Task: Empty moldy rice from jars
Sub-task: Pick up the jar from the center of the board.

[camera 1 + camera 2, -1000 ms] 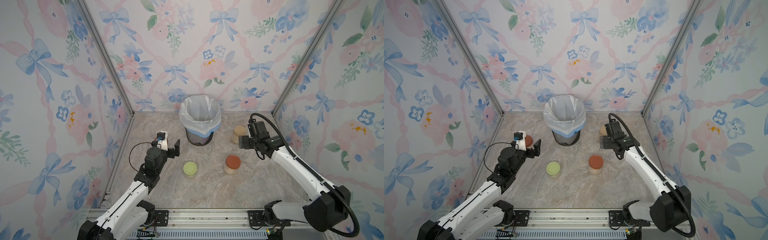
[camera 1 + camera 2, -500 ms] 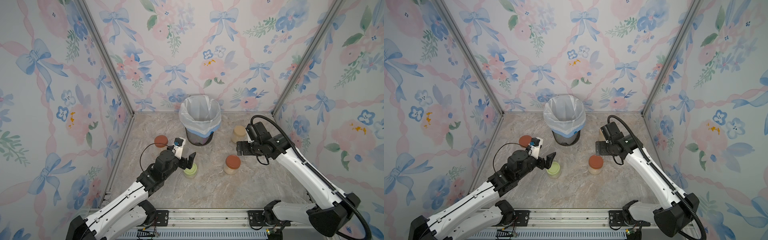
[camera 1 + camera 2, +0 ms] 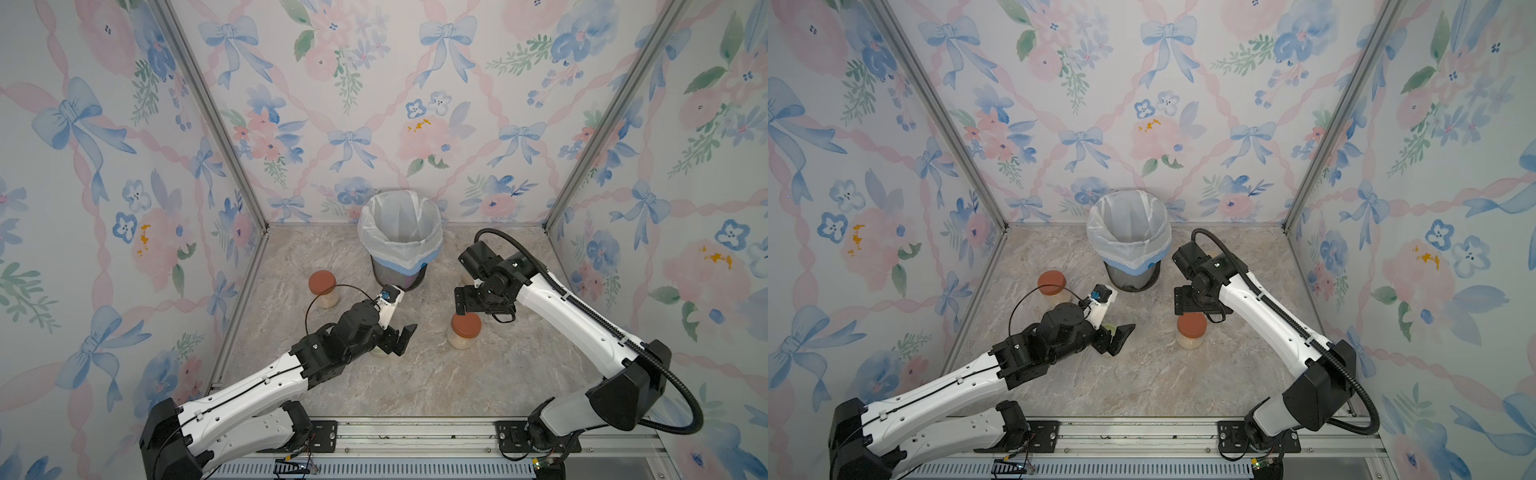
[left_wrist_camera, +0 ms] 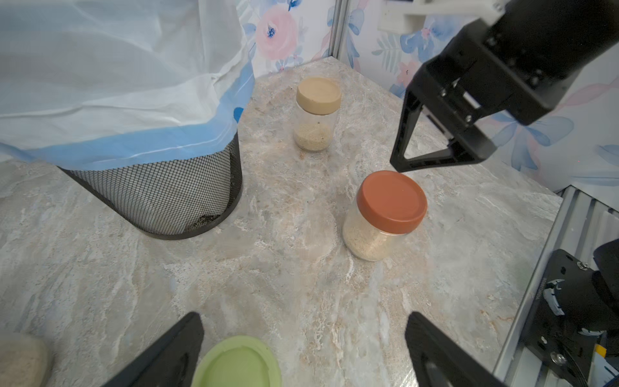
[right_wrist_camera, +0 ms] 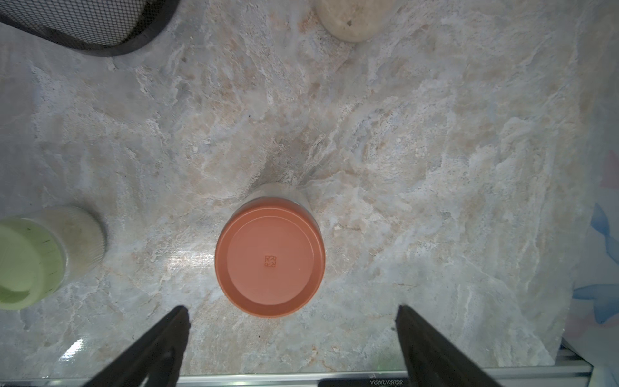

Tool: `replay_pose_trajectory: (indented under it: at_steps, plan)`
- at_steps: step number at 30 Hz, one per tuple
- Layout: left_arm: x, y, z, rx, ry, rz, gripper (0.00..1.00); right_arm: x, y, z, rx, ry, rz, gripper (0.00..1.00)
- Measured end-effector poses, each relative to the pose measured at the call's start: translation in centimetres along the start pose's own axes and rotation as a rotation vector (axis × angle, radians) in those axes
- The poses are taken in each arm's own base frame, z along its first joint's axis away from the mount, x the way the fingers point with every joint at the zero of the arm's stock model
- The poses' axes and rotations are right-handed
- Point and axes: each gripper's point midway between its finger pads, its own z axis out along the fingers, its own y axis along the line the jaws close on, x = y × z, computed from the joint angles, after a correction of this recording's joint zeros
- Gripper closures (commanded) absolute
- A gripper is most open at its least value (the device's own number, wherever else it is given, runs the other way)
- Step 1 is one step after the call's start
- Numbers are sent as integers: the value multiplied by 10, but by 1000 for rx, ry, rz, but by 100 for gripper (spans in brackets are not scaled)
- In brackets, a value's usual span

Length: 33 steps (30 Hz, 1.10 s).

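Hovering spread wide and empty: left end effector (image 4: 303,316) over the green-lidded jar (image 4: 237,363) in front of the bin (image 4: 160,201), right end effector (image 5: 291,307) above a red-lidded jar (image 5: 269,256) front-right of it. Probably light, yet hard, slick, breakable glass, with loose rice (image 4: 365,239) inside. Best gripped around the glass body, just under the lid.
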Motion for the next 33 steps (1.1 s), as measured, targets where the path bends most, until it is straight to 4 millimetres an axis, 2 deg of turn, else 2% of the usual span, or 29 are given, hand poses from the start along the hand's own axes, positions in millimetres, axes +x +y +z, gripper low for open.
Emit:
replay_pose_trajectory:
  at_steps: [14,23,33]
  plan:
    - [9,4,15,-36,77,95,2,12,15,46,0,93,6,2]
    - [16,12,21,-88,114,119,2,12,23,74,10,120,4,3]
    - [-3,37,28,-261,106,112,2,20,25,104,35,157,7,2]
